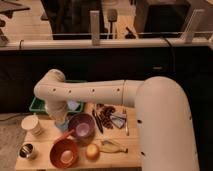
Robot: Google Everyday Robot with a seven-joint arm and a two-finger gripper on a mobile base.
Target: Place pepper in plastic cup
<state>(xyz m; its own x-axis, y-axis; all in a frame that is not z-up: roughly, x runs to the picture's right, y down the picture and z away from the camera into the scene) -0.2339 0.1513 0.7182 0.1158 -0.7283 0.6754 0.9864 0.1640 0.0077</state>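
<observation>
The cream-white plastic cup (32, 125) stands upright at the left of the wooden table (45, 136). My gripper (61, 125) points down at the end of the cream arm, just right of the cup and left of a purple bowl (82, 125). A thin red thing, likely the pepper (65, 135), slants from under the gripper toward the rim of an orange-red bowl (63, 152). I cannot tell whether the gripper holds it.
A small shiny metal cup (26, 150) stands at the front left. An orange round fruit (92, 151) and a banana (113, 146) lie at the front. Dark reddish items and utensils (107, 118) lie at the right. A green tray (36, 105) sits behind the arm.
</observation>
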